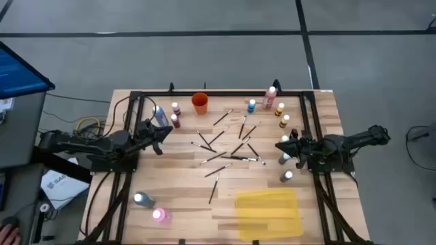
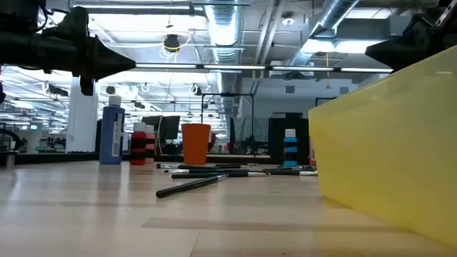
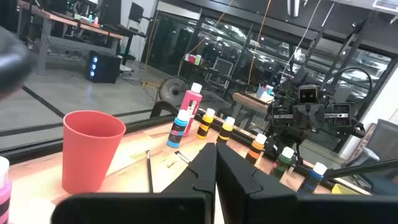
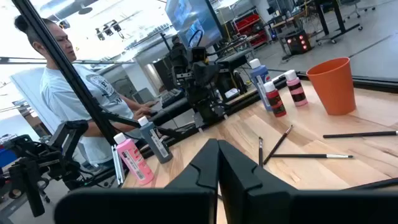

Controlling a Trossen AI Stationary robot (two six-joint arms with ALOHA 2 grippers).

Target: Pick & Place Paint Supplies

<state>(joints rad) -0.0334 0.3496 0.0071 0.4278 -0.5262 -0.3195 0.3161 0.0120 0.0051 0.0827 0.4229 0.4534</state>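
Observation:
Thin dark paintbrushes [image 1: 228,146] lie scattered flat on the middle of the wooden table. White-capped paint bottles stand upright in groups: red and pink ones [image 1: 175,116] by a blue bottle [image 1: 160,116] at the far left, several [image 1: 283,122] along the right side, and two [image 1: 150,207] near the left front. My left gripper [image 1: 161,144] hovers shut at the left, pointing toward the brushes. My right gripper [image 1: 279,145] hovers shut at the right, facing it. The wrist views show both pairs of fingers, left [image 3: 216,158] and right [image 4: 217,155], closed with nothing between them.
An orange cup [image 1: 199,102] stands at the far edge. A flat yellow tray [image 1: 268,212] lies at the near right and fills the right of the low view [image 2: 385,143]. A black frame [image 1: 204,93] borders the table. A person [image 4: 62,81] stands beyond the left side.

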